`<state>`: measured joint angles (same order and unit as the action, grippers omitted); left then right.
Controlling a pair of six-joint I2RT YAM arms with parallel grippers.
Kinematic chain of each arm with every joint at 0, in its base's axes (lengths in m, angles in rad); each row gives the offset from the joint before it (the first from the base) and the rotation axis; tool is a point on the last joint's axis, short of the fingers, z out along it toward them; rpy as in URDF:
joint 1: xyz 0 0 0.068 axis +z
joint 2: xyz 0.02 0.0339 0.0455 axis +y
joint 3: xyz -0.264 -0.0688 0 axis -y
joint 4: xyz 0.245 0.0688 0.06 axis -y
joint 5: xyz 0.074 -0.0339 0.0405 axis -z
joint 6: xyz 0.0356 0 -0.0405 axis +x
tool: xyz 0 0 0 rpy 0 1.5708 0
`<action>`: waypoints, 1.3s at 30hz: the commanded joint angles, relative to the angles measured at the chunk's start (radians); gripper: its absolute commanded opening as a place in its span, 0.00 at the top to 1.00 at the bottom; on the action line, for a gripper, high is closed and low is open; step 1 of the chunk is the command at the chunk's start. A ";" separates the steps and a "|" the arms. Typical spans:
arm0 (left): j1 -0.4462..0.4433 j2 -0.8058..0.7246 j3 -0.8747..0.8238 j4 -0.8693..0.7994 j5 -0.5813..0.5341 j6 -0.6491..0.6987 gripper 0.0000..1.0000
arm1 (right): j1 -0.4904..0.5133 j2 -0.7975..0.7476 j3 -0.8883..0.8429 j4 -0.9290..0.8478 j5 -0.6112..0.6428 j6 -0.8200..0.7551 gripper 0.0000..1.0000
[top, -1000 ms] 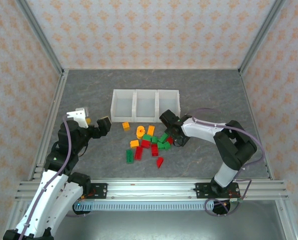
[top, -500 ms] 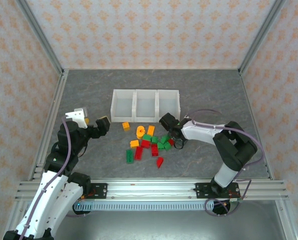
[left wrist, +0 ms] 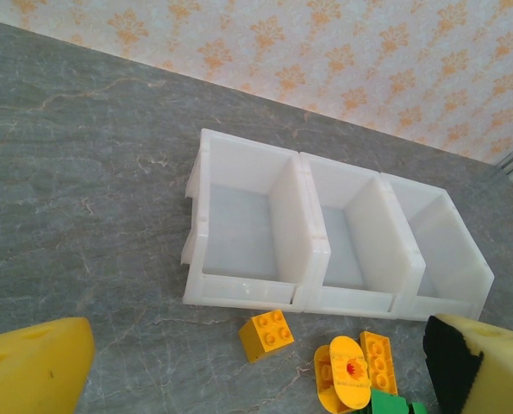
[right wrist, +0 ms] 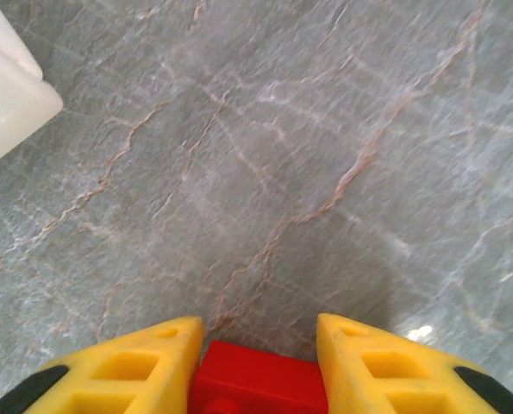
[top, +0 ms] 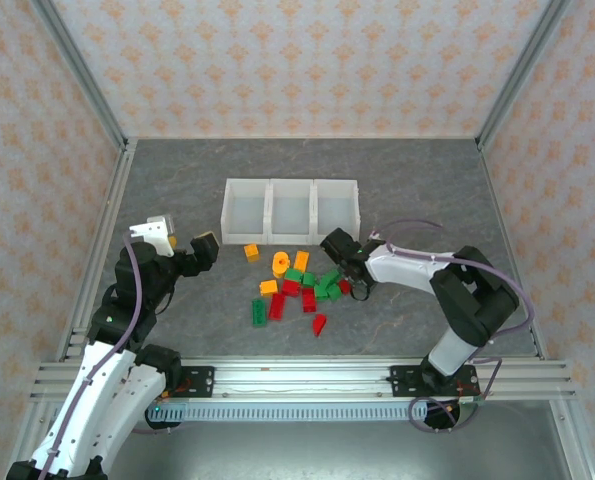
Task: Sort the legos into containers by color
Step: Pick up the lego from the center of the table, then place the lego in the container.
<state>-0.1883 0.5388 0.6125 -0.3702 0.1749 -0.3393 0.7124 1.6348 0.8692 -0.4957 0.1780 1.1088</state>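
The right gripper (right wrist: 256,335) is closed onto a red brick (right wrist: 256,384). In the right wrist view its 2 yellow fingers (right wrist: 135,366) press against both sides of the brick, which fills the gap between them and lies on the grey table (right wrist: 265,172). A white corner of the containers (right wrist: 6,95) shows at the upper left of this view, apart from the brick. In the top view the same gripper (top: 347,283) is low at the right edge of the legos (top: 297,285). They lie as a loose group in red, green and orange-yellow, just in front of the containers (top: 291,186). From there the grip is too small to judge; the wrist view settles it.

The left gripper (top: 184,240) is to the left of the pile, apart from it, and points toward the containers. Its jaws are fully apart and hold nothing: in the left wrist view the 2 finger pads (left wrist: 32,366) sit at the far bottom corners. This view looks into the 3 joined white bins down to their inner floors, which the top view gives less clearly. It also shows a yellow brick (left wrist: 266,335) alone just before the bins. Further right is a round yellow piece (left wrist: 347,384) with a red centre, just beside an orange brick (left wrist: 378,362).
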 commanded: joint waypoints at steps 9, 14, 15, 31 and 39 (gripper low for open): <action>-0.001 0.003 -0.008 0.028 -0.018 0.010 0.01 | -0.006 -0.191 0.119 -0.133 0.184 -0.144 0.67; -0.001 0.006 -0.008 0.029 -0.017 0.010 0.01 | -0.009 -0.245 0.225 -0.083 0.246 -0.290 0.69; -0.001 0.007 -0.008 0.028 -0.017 0.010 0.01 | -0.010 -0.247 0.241 -0.061 0.256 -0.330 0.69; -0.002 0.001 -0.010 0.028 -0.020 0.010 0.01 | -0.124 0.021 0.412 0.368 0.041 -0.930 0.69; -0.002 0.003 -0.010 0.028 -0.018 0.010 0.01 | -0.144 0.188 0.517 0.362 -0.024 -1.006 0.65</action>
<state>-0.1883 0.5491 0.6121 -0.3702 0.1749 -0.3393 0.5739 1.7885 1.3384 -0.1497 0.1822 0.1616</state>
